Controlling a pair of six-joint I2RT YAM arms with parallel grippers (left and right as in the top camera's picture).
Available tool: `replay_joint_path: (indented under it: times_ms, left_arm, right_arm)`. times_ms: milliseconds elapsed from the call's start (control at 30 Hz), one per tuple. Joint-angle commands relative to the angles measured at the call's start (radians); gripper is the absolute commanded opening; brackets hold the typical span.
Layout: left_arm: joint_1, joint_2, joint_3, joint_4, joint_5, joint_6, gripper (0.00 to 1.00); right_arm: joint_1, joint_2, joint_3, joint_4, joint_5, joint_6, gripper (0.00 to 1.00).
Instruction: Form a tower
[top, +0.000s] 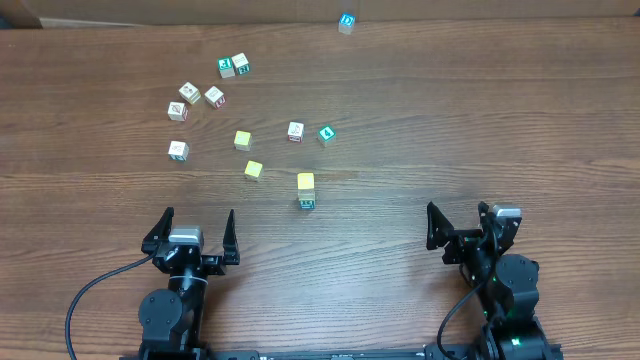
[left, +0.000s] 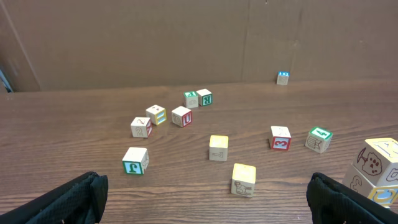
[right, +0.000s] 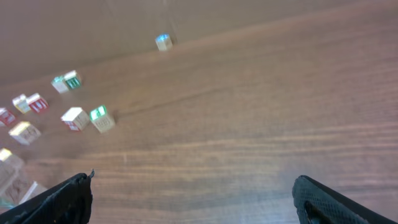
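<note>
We see the narrow tower of small wooden toy cubes (top: 306, 190) standing upright on the brown wooden desk (top: 420, 110), near the middle and a little toward the robot. A yellow face is on top and a teal-blue printed cube at the bottom. From the left wrist it shows at the right edge, with a white pictured cube in the middle. It stands between the two arms, closer to the left end effector (top: 198, 218) than to the right end effector (top: 460, 218), and apart from both. Both end effectors have their fingers spread wide and grip nothing. Behind the tower, to the left, lie two loose yellow wooden cubes (top: 253, 170), with a white red-printed cube (top: 295, 131) and a tilted teal cube (top: 327, 134) side by side further back. A scatter of white printed cubes (top: 190, 93) lies at the far left, and one blue-topped cube (top: 346, 22) sits alone near the far edge.
</note>
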Motion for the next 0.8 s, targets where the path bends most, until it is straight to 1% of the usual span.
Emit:
replay_joint_path:
  times_ms: [0,67,400,767]
  left_arm:
    - [-0.006,-0.011,-0.004,0.002,0.005,0.016,1.0]
    - [-0.006,-0.011,-0.004,0.002,0.005,0.016,1.0]
    - [-0.006,-0.011,-0.004,0.002,0.005,0.016,0.99]
    - [-0.006,-0.011,-0.004,0.002,0.005,0.016,0.99]
  right_arm:
    - [-0.005,-0.066,-0.01,-0.054,0.016,-0.024,1.0]
    - [-0.005,-0.093,-0.01,-0.096,0.016,-0.023,1.0]
    - [-0.003,-0.123,-0.01,-0.096,0.016,-0.024,1.0]
    - [-0.003,-0.335,-0.01,-0.097,0.016,-0.05,1.0]
